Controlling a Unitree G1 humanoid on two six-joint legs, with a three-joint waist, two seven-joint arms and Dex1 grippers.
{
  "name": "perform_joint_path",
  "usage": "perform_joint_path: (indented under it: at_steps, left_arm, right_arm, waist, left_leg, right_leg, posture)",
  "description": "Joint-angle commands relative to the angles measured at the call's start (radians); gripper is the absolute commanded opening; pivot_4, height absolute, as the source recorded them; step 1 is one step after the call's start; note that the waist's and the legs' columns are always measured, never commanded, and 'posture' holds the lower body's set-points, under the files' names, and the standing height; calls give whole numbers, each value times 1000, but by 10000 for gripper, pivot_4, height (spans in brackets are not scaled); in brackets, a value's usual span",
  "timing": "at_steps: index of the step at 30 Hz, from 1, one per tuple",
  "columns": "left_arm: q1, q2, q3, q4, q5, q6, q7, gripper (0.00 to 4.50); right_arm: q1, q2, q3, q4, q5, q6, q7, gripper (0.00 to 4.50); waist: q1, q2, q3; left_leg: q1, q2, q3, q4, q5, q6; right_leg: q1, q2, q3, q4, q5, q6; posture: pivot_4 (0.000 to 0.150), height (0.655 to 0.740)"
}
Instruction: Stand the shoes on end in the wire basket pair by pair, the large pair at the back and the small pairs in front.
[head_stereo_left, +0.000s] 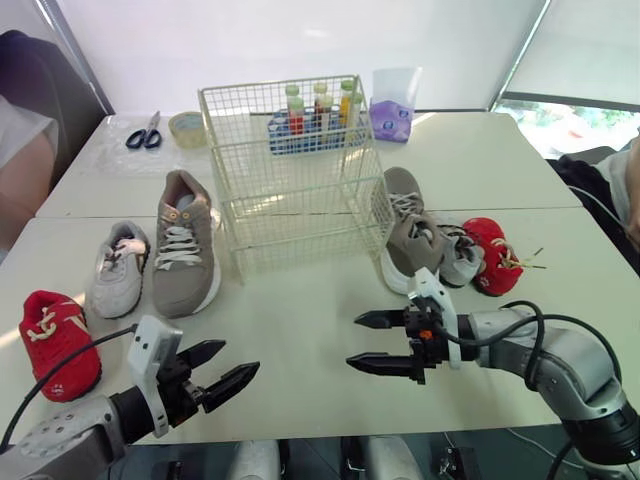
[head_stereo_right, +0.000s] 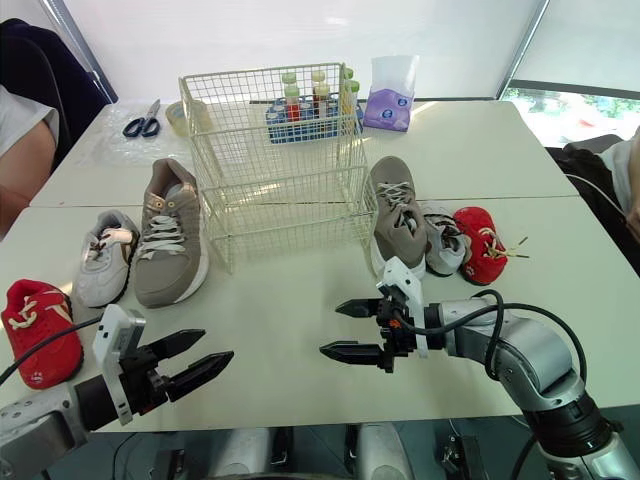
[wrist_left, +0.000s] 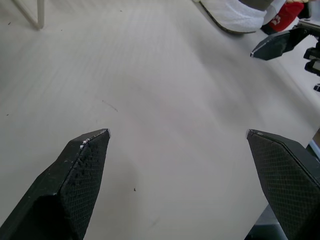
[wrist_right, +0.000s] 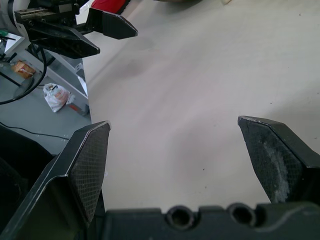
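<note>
An empty white wire basket stands at the table's middle. To its left lie a large taupe shoe, a small grey shoe and a small red shoe. To its right lie the other taupe shoe, grey shoe and red shoe, bunched together. My left gripper is open near the table's front edge, holding nothing. My right gripper is open in front of the right-hand shoes, pointing left, also holding nothing.
Behind the basket stand a blue tray of bottles, a purple packet, a tape roll and scissors. A person's arm shows at the far left, another person at the right edge.
</note>
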Motion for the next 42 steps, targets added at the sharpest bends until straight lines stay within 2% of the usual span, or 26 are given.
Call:
perform_joint_path:
  at_steps: [1, 10, 14, 16, 21, 24, 28, 30, 32, 35, 37, 42]
  left_arm:
    - [-5, 12, -19, -23, 49, -18, -20, 45000]
    - [-38, 24, -40, -17, 25, 9, -45, 45000]
    - [-48, 46, -70, -26, 69, 12, -59, 45000]
    - [-53, 39, -72, -21, 51, 13, -55, 45000]
    - [-56, 48, -61, -16, 17, 27, -74, 45000]
    - [-78, 67, -76, -4, 44, 25, -96, 45000]
    - [-164, 157, -58, 32, 49, 47, -164, 45000]
    - [-239, 246, -17, 32, 31, 66, -214, 45000]
    - [-335, 327, 32, 45, -23, 91, -245, 45000]
    - [-486, 441, 86, 83, -102, 127, -303, 45000]
    - [-586, 511, 97, 107, -120, 141, -329, 45000]
    - [-698, 554, 88, 110, -156, 161, -325, 45000]
  right_arm:
    - [12, -9, -6, -38, 5, -9, 10, 44308]
    - [30, -9, 9, -43, -27, -38, 15, 44308]
    - [17, -2, 8, -44, -35, -34, 4, 44308]
    - [14, -9, 10, -49, -41, -52, 24, 44308]
    - [17, -101, 42, -72, -88, -91, 114, 44308]
    - [-11, -135, 28, -84, -86, -82, 128, 44308]
    - [-195, -249, -25, -109, -65, -75, 219, 44308]
    - [-374, -299, -59, -44, -17, -53, 302, 44308]
    - [-557, -300, -43, 74, -50, -69, 336, 44308]
    - [-759, -274, 96, 287, -285, -256, 391, 44308]
    - [-833, -237, 192, 395, -398, -378, 464, 44308]
    - [-963, -85, 323, 684, -605, -617, 524, 44308]
  waist:
    - [-1, 0, 0]
    - [-1, 0, 0]
    - [-1, 0, 0]
    - [-1, 0, 0]
    - [-1, 0, 0]
    - [0, 0, 0]
    - [-1, 1, 1]
    - [-2, 2, 2]
    - [-2, 2, 3]
    - [-3, 1, 3]
    - [-4, 0, 4]
    - [-14, 1, 4]
  left_leg:
    - [0, 0, 0, 0, 0, 0]
    - [0, 0, 0, 0, 0, 0]
    - [0, 0, 0, 0, 0, 0]
    - [0, 0, 0, 0, 0, 0]
    - [0, 0, 0, 0, 0, 0]
    - [0, 0, 0, 0, 0, 0]
    - [0, 0, 0, 1, 0, 0]
    - [0, 0, 0, 1, 0, 0]
    - [0, 0, 0, 1, 0, 0]
    - [0, 0, -1, -1, 0, 0]
    - [-1, -2, 0, -1, 0, 0]
    - [-1, -3, 3, -1, 0, 1]
  right_leg:
    - [0, 0, 0, 0, 0, 0]
    - [0, 0, 0, 0, 0, 0]
    - [0, 0, 0, 0, 0, 0]
    - [0, 0, 0, 0, 0, 0]
    - [0, 0, 0, 0, 0, 0]
    - [0, 0, 0, 0, 0, 0]
    - [0, 1, 0, 1, -1, 1]
    - [-1, 2, 0, 1, -1, 2]
    - [-2, 2, -1, 1, -1, 1]
    - [-2, 3, -1, -1, 0, -2]
    - [-3, 3, 0, -1, 0, -2]
    - [-3, 2, 3, 0, 1, 5]
  posture:
    - [1500, 7400]
    - [1500, 7400]
    - [1500, 7400]
    - [1500, 7400]
    - [1500, 7400]
    - [1500, 7400]
    - [1500, 7400]
    - [1500, 7400]
    - [1500, 7400]
    - [1500, 7400]
    - [1500, 7400]
    - [1500, 7400]
